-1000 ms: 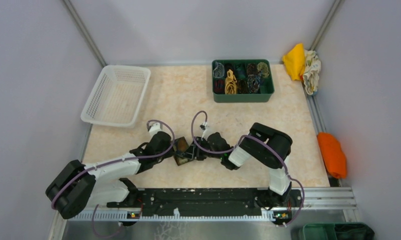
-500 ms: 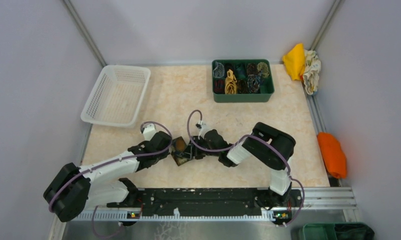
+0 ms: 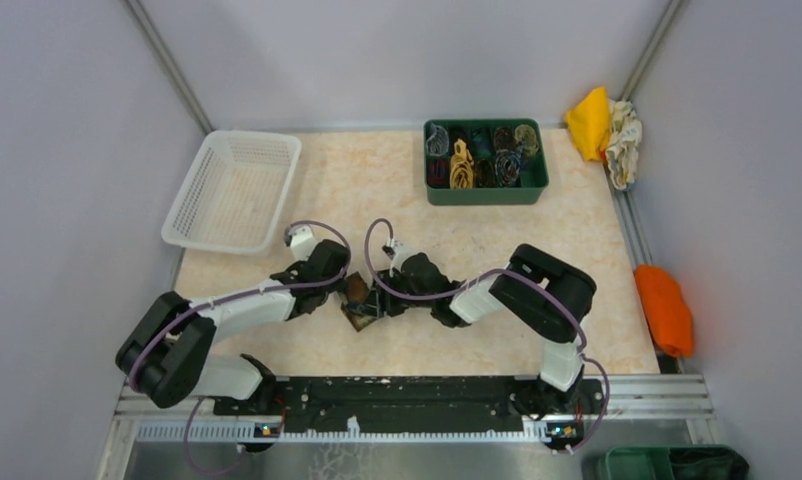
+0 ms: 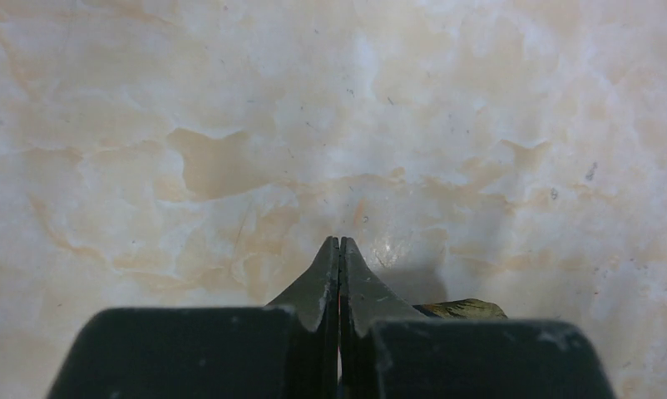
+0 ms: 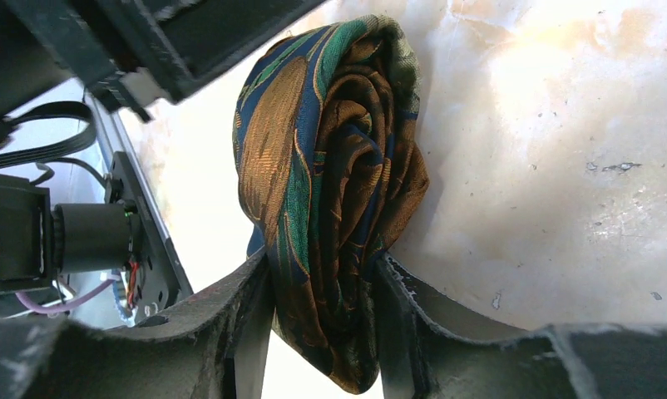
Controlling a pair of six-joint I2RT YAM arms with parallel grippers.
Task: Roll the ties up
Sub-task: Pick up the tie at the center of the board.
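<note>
Moved: left arm, elbow swung inward. Left gripper (image 4: 339,243): shut, empty, just left of tie (image 5: 330,150). Tie: rolled, mid-table (image 3: 377,190), pinched between right gripper (image 5: 322,266) fingers, spiral end facing that wrist.

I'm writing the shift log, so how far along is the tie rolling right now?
Done: several ties in the green bin look rolled. In hand: the right tool is clamped on a rolled brown, orange and teal tie, with the left tool shut beside it. Left: this roll is not yet in the bin; whether any unrolled ties remain isn't visible.
</note>
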